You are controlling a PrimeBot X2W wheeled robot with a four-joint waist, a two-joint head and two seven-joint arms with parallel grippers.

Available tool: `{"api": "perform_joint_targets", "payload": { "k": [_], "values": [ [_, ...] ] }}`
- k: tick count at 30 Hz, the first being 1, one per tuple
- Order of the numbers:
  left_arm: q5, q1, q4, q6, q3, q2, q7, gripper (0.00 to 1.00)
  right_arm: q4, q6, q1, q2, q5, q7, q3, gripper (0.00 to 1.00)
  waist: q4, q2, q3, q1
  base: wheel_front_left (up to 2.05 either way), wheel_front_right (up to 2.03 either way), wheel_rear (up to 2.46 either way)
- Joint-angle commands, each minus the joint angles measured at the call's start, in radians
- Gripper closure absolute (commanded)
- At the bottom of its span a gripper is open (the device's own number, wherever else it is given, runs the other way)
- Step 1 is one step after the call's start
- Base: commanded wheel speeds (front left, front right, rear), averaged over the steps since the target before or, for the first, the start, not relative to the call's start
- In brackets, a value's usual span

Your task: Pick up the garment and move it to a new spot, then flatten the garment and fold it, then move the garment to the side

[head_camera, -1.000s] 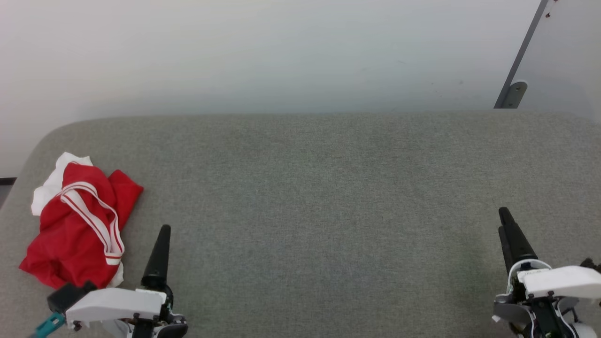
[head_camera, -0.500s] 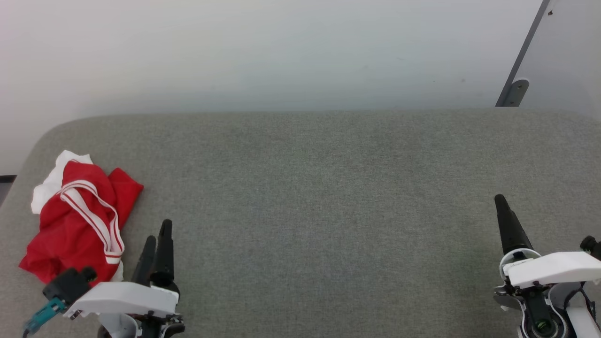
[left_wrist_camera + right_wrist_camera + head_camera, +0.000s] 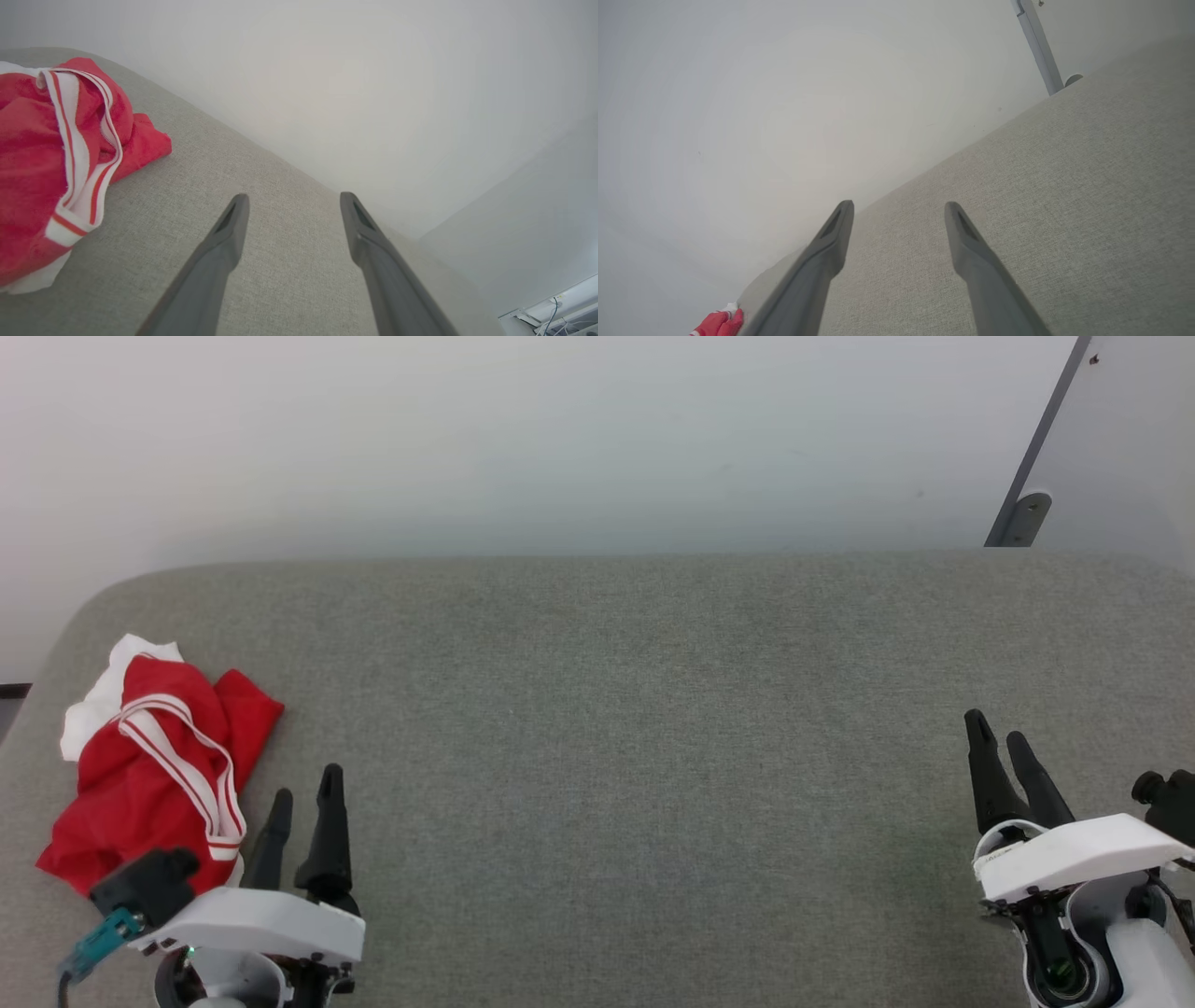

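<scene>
The garment (image 3: 149, 775) is lying crumpled in a heap at the left edge of the head view, on the grey fabric surface (image 3: 607, 709) near its rounded left corner. Its long axis is running up and down the frame, leaning slightly. A patch of white sleeve is poking out at the upper end, while the red bulk is spreading toward the lower left. A white-and-red striped band is looping down the heap from upper left to lower right.

The left gripper (image 3: 305, 782) is hovering at the lower left, just beside the garment's lower right edge, not touching it. Its fingers are standing apart and holding nothing. In the left wrist view the parted fingers (image 3: 224, 247) are pointing past the cloth, which is sitting at the left of that frame.

The right gripper (image 3: 995, 728) is hanging at the lower right, well apart from the garment, its jaws spread and gripping nothing.

A grey metal post (image 3: 1036, 448) is leaning against the pale wall at the upper right.
</scene>
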Motion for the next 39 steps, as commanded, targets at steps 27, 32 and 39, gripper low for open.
{"api": "perform_joint_targets", "payload": {
  "k": [27,32,39],
  "values": [
    [0.328,-0.009,0.002,0.025,-0.055,0.049,-0.082,0.0,0.06,-0.001,-0.068,-0.025,-0.391,-0.082,0.011,0.0,-0.011,0.0,-0.009,0.0,0.0,0.0,0.0],
    [0.372,-0.016,0.021,0.023,-0.055,0.05,-0.093,0.0,0.071,-0.001,-0.077,-0.031,-0.436,-0.094,0.013,0.0,-0.012,0.0,-0.009,0.0,0.0,0.0,0.0],
    [0.415,-0.028,0.059,0.013,-0.044,0.046,-0.109,0.0,0.08,-0.001,-0.083,-0.042,-0.494,-0.11,0.011,0.0,-0.009,0.0,-0.01,0.0,0.0,0.0,0.0]
  ]
}}
